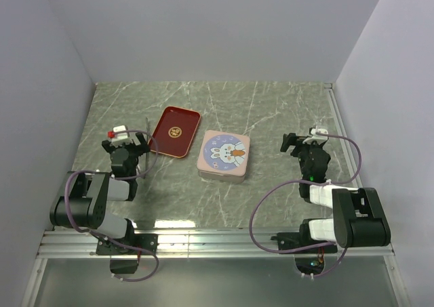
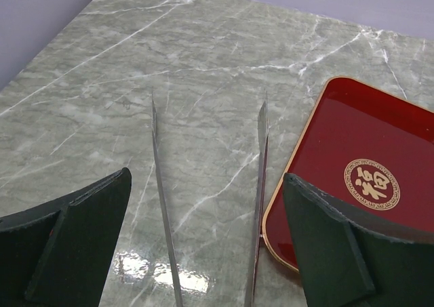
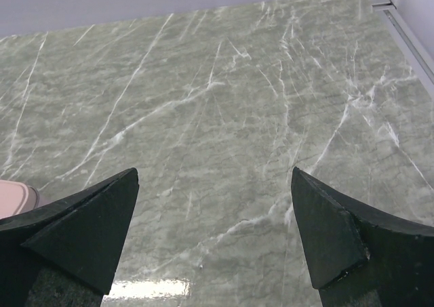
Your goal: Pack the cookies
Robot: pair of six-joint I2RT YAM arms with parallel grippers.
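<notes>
No cookies show in any view. An empty red tray point(image 1: 183, 120) with a gold emblem lies left of centre, and it also shows in the left wrist view point(image 2: 352, 137). A closed pink tin point(image 1: 224, 154) with a bunny lid lies beside it. Its corner shows in the right wrist view point(image 3: 13, 197). My left gripper point(image 1: 125, 144) point(image 2: 207, 178) is just left of the tray with its jaws wide. Thin metal tongs lie on the table below the jaws, prongs apart and empty. My right gripper point(image 1: 302, 143) point(image 3: 213, 175) is open and empty, right of the tin.
The marble tabletop point(image 1: 271, 110) is bounded by grey walls at the back and both sides. A metal rail point(image 1: 203, 239) runs along the near edge by the arm bases. A white strip point(image 3: 407, 29) runs along the right edge.
</notes>
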